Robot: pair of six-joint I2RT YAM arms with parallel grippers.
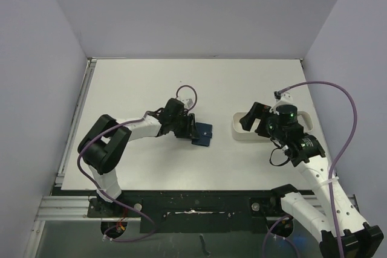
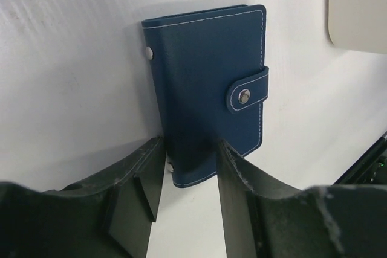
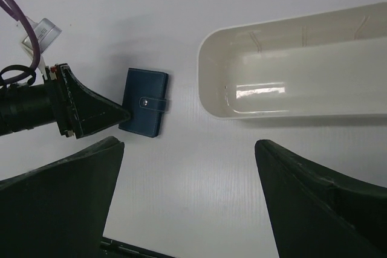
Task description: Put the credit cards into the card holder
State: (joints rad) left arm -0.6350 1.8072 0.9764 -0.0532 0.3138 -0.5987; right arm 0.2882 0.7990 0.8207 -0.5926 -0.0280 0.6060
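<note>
My left gripper [image 2: 189, 149] straddled the clasped wallet's [image 2: 205, 70] lower end, grip unclear; my right gripper [image 3: 188, 146] hung wide open. A corner pinch could skid it.

Wallet's [image 1: 205, 135] left edge is boxed in by left gripper [image 1: 193, 132]; far, near and right sides are free. Bare table [image 1: 151, 83] strip between wallet and tray [image 1: 239, 130] is passable. Right gripper [image 1: 257, 120] hangs over tray's left end, blocking entry there.
</note>
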